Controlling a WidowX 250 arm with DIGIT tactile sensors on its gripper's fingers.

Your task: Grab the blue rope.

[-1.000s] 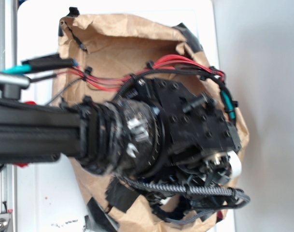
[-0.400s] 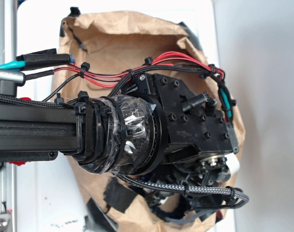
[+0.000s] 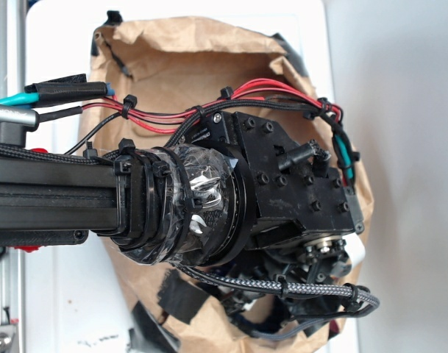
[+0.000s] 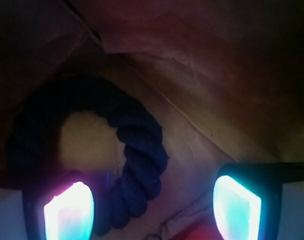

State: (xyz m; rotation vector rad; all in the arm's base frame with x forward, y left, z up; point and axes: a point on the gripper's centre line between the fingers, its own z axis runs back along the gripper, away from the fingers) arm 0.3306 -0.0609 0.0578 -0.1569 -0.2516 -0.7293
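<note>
The gripper (image 4: 152, 205) is seen spread wide in the wrist view, its 2 glowing pads (image 4: 69, 210) well apart with nothing held between them. The blue rope (image 4: 137, 150) lies on crumpled brown paper (image 4: 201, 100), bent into a loop that opens toward the gripper. The loop arches ahead of the gripper and to the left of its midline. 1 thick twisted strand runs back toward the gripper and ends just beside the left pad, on its inner side; the other side of the loop is lost in shadow ahead of and beyond that pad. The near strand's long axis runs roughly fore-and-aft, across the closing line of the pads.

In the exterior view the rope is hidden beneath the wrist housing (image 3: 297, 184), which is lowered into the paper bag (image 3: 179, 59).

A small shift to the left is judged necessary so that the near strand is centred between the pads before closing.
</note>
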